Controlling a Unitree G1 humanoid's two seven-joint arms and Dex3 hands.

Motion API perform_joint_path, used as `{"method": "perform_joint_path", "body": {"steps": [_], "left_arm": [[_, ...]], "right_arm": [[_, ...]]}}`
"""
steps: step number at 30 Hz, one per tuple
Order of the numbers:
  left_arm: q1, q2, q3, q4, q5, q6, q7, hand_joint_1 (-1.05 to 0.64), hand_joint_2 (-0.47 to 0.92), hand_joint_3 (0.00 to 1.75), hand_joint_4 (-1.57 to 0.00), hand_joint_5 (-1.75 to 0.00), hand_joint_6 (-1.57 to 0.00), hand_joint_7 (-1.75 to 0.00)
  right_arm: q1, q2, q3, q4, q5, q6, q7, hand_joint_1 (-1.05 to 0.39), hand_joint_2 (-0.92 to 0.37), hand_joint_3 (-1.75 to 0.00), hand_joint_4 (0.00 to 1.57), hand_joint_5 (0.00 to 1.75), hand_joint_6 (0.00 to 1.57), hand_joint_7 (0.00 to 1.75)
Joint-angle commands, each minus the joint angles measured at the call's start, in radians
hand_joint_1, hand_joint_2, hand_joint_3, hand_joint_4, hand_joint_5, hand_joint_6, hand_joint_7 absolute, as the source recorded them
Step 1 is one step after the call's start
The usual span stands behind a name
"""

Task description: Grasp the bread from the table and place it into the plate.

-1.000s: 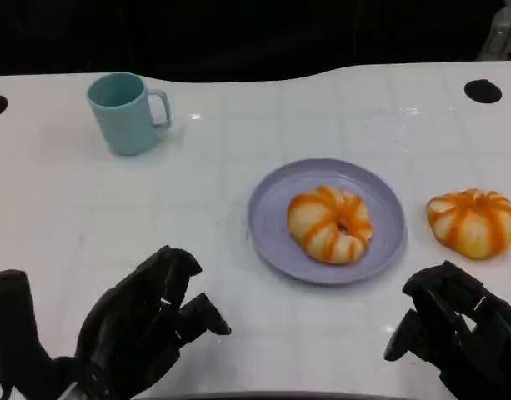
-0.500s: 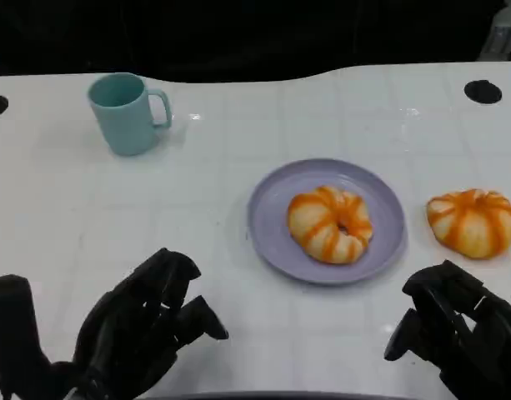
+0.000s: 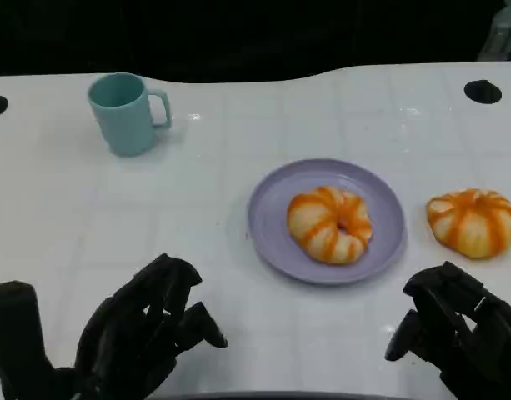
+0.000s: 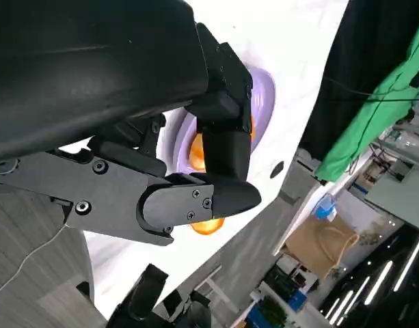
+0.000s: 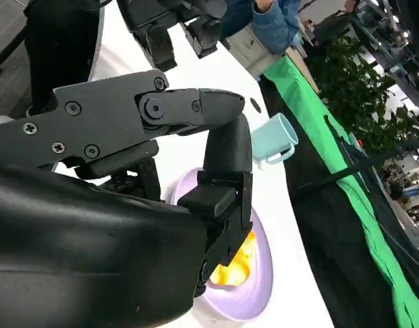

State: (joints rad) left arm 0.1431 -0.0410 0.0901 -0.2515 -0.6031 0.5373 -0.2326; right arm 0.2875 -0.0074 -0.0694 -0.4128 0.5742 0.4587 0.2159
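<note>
**Resting hands, one bread plated and one on the surface**

Showing the white surface (image 3: 238,125) from the head view, the figure recorded both black hands low at the near edge. The left hand (image 3: 147,329) lay at the lower left with its fingers (image 3: 176,279) loosely curled and slightly apart, gripping nothing and touching neither bread nor plate. The right hand (image 3: 455,333) lay at the lower right, its fingers (image 3: 430,292) likewise bent inward with nothing between them; they did not touch the surface.

A purple plate (image 3: 268,225) stood near the middle of the surface and carried one orange-striped, ring-shaped bread (image 3: 330,223), placed near the plate's centre. A second striped bread (image 3: 473,221) sat on the bare surface just beside the plate's right rim, apart from it, and just beyond the right hand. A teal mug (image 3: 123,112) stood upright at the far left, handle to the right, well apart from the plate.

In the right wrist view, a person's blue sleeve (image 5: 271,24) appeared beyond the surface.
</note>
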Motion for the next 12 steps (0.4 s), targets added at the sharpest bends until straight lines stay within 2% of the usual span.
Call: {"method": "perform_joint_path", "body": {"steps": [1,12], "left_arm": [[-0.002,0.008,-0.003,0.012,0.014,-0.030,-0.008,-0.57,0.92,0.46,-0.78,-1.75,-0.51,-1.75],[-0.008,0.012,-0.002,0.021,0.015,-0.037,-0.007,-0.56,0.92,0.48,-0.78,-1.75,-0.50,-1.75]], "right_arm": [[-0.005,-0.009,-0.011,-0.004,-0.004,-0.016,-0.002,-0.52,-0.92,-0.27,0.56,1.75,0.51,1.46],[-0.007,-0.007,-0.013,0.007,0.002,-0.021,0.003,-0.51,-0.92,-0.27,0.56,1.75,0.48,1.49]]}}
